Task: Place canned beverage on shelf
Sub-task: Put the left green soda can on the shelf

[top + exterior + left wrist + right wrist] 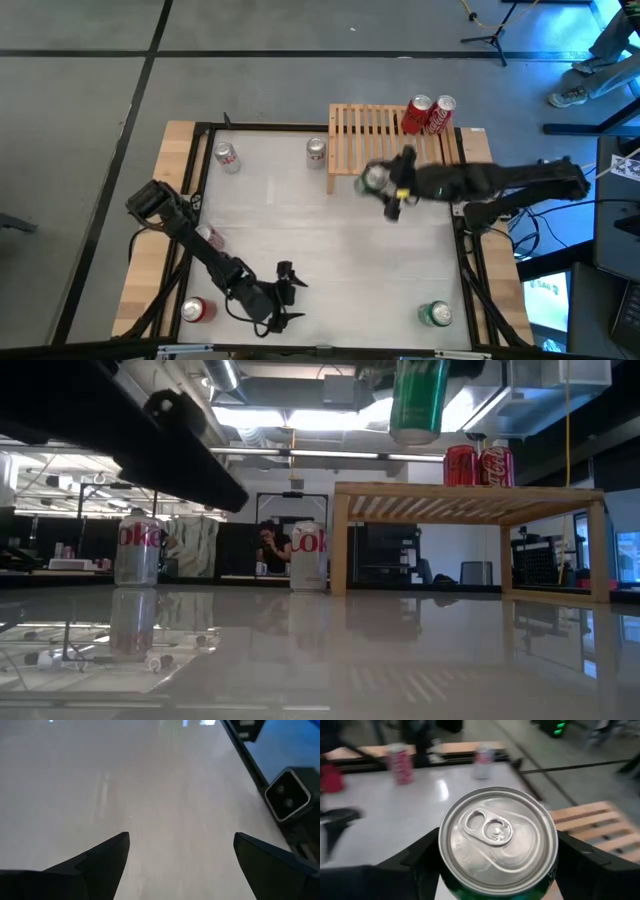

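My right gripper (378,181) is shut on a green can (497,845) held in the air by the near left corner of the light-wood slatted shelf (375,130); the low view shows the can (418,400) above the shelf top (470,490). Two red cans (428,115) stand on the shelf's far right part. My left gripper (285,292) is open and empty over the table's near left. My right gripper pinches the green can's side wall (445,865) between its two fingers, one on each side, just below the top rim. The fingers come level from the table's right side. The can is upright, lid up, lifted clear of table and shelf.
Two silver cans (227,157) (316,150) stand near the table's far edge, left of the shelf. A silver-and-red can (210,236) sits by the left arm, a red can (195,310) at the near left corner, a green can (436,314) at the near right.
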You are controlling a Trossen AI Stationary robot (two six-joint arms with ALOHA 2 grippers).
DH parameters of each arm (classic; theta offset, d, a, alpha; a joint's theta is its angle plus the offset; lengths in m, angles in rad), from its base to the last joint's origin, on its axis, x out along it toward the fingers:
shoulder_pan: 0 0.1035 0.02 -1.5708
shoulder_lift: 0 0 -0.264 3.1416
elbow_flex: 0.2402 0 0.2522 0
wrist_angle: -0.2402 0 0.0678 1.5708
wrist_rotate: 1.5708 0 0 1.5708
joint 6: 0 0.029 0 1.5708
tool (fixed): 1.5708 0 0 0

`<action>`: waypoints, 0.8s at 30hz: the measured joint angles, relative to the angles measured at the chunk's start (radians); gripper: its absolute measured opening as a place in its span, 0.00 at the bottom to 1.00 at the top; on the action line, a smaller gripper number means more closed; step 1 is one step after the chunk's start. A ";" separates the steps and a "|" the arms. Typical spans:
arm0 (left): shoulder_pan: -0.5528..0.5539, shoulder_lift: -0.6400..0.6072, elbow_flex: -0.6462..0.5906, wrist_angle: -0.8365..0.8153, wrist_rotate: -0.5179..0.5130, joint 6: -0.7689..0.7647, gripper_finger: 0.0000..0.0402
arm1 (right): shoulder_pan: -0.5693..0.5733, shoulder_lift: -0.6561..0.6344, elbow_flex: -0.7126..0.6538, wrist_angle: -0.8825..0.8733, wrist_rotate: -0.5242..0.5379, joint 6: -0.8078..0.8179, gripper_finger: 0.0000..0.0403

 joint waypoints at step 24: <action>0.226 0.000 0.000 -0.008 0.235 0.159 0.87 | -0.783 0.013 0.001 0.012 -0.480 -0.327 0.72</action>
